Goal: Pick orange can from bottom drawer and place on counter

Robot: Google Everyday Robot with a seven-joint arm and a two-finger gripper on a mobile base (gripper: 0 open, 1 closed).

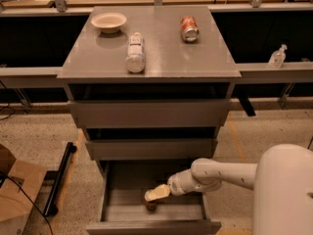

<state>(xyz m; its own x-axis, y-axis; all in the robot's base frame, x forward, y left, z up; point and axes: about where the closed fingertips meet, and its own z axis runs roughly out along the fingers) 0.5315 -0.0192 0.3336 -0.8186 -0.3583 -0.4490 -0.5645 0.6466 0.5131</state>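
A grey three-drawer cabinet point(149, 114) fills the middle of the view, its two upper drawers closed. At the lower right corner rises the robot's white body point(286, 190), and from it a white arm point(220, 173) stretches leftwards into the cabinet's lowest level. The glossy grey surface point(161, 58) on top of the cabinet carries three things. The bottom drawer point(154, 227) is pulled out towards the camera. A cardboard box point(17, 197) sits on the speckled floor at the lower left, with a black bar point(59, 180) lying on the floor between it and the cabinet. A long bench point(274, 72) runs behind the cabinet on the right. Near the far left corner of the surface stands a pale bowl point(108, 21). Just beside it, towards the front edge, a white bottle point(135, 53) lies on its side. A red-and-white can point(189, 28) lies on its side near the far right corner, well apart from the bottle. The cream-coloured hand point(157, 193) is inside the bottom drawer, right over the orange can point(151, 204) and touching it or nearly so; whether the hand is clenched on the can or released cannot be told. The can sits on the drawer floor about midway between the side edges and towards the front edge, partly hidden by the hand. A small clear pump bottle point(277, 57) stands on the bench.
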